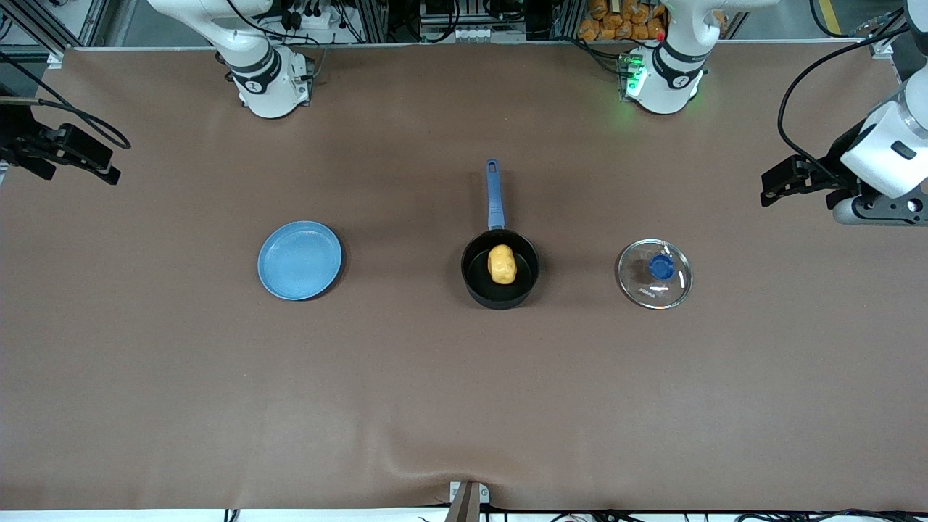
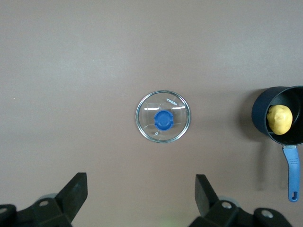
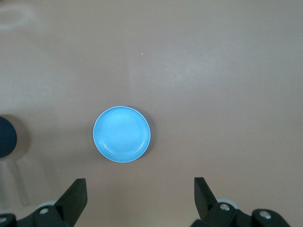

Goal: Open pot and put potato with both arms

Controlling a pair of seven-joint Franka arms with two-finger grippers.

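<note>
The black pot [image 1: 499, 299] stands uncovered in the middle of the table, its blue handle [image 1: 494, 194] pointing toward the robots' bases. The yellow potato [image 1: 502, 264] lies inside it. The glass lid [image 1: 655, 274] with blue knob lies flat on the table beside the pot, toward the left arm's end. My left gripper [image 1: 786, 181] is open and empty, held high at that end of the table; its wrist view shows the lid [image 2: 163, 116], pot [image 2: 259, 111] and potato [image 2: 279, 119] below the open gripper [image 2: 141, 182]. My right gripper [image 1: 80, 154] is open and empty, high at the right arm's end.
An empty light-blue plate [image 1: 299, 260] lies beside the pot toward the right arm's end; it also shows in the right wrist view [image 3: 122, 134] past the open right gripper [image 3: 140, 185]. The brown table cover [image 1: 464, 406] is bare nearer the front camera.
</note>
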